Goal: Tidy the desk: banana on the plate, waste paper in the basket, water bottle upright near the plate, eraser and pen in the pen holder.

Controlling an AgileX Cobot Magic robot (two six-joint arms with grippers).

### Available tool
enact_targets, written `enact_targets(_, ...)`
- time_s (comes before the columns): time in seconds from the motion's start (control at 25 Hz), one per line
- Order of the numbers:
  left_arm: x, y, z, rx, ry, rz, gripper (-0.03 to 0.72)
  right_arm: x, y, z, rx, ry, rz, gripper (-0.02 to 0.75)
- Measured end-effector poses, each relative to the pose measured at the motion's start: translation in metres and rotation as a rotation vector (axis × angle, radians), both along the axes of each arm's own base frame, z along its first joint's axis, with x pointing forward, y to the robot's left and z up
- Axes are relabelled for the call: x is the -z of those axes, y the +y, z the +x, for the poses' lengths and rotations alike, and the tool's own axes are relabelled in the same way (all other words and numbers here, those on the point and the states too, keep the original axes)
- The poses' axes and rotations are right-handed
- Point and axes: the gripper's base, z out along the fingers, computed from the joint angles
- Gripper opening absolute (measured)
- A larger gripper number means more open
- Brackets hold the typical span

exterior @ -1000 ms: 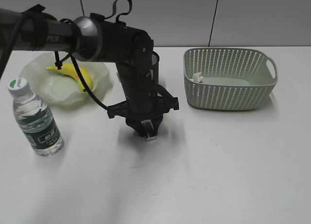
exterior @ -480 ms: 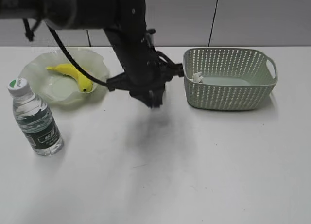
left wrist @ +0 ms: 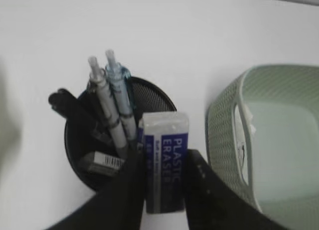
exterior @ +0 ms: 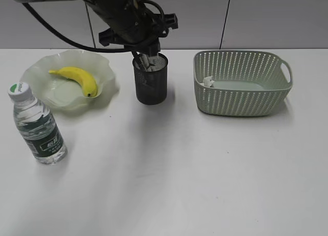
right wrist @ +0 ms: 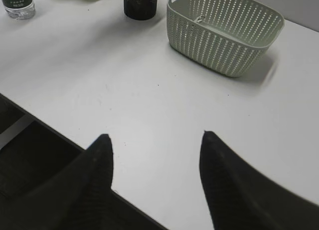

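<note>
My left gripper (exterior: pixel 146 58) is shut on a white eraser (left wrist: pixel 164 162) with a blue "PLASTIC ERASER" sleeve and holds it just over the rim of the black mesh pen holder (exterior: pixel 150 87). In the left wrist view the holder (left wrist: pixel 75 140) has two pens (left wrist: pixel 109 108) and a small dark labelled thing inside. The banana (exterior: pixel 77 76) lies on the wavy green plate (exterior: pixel 36 67). The water bottle (exterior: pixel 38 126) stands upright in front of the plate. The waste paper (exterior: pixel 207 82) lies in the green basket (exterior: pixel 241 95). My right gripper (right wrist: pixel 155 136) is open and empty over the desk's near edge.
The white desk (exterior: pixel 179 185) stretches in front of the objects. The basket (left wrist: pixel 269 140) stands right of the holder, a short gap apart. In the right wrist view the basket (right wrist: pixel 224 30), holder (right wrist: pixel 140 3) and bottle (right wrist: pixel 17 3) are far off.
My left arm has risen from low over the desk in front of the pen holder and moved back, carrying the eraser over the holder's rim. The holder, hidden before, now shows.
</note>
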Motion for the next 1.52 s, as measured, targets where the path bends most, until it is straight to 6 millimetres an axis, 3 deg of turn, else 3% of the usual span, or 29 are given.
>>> enact_targets(0.24,0.022,0.005,0.020,-0.021,-0.039,-0.025,0.176,0.000,0.000,0.000,0.000,0.000,0.000,0.446)
enact_targets(0.44,0.037,0.004,0.024,-0.022,-0.027,-0.015,0.179,0.000,0.000,0.000,0.000,0.000,0.000,0.446)
enact_targets(0.64,0.037,0.004,0.026,-0.021,-0.038,-0.021,0.328,0.000,0.000,0.000,0.000,0.000,0.000,0.446)
enact_targets(0.84,0.031,0.007,0.023,-0.026,-0.025,-0.010,0.368,0.000,0.000,0.000,0.000,-0.001,0.000,0.446)
enact_targets(0.96,0.004,0.013,0.014,-0.031,-0.034,-0.011,0.370,0.000,0.000,0.000,0.000,-0.001,0.000,0.446)
enact_targets(1.12,-0.054,0.033,-0.011,-0.035,-0.054,0.033,0.370,0.000,0.000,0.000,0.000,-0.001,0.000,0.446)
enact_targets(1.36,-0.154,0.081,-0.080,0.037,-0.123,0.122,0.370,0.000,0.000,0.000,0.003,0.000,0.001,0.446)
enact_targets(1.52,-0.203,0.119,-0.137,0.093,-0.151,0.194,0.370,0.000,0.000,0.000,0.003,0.000,0.002,0.446)
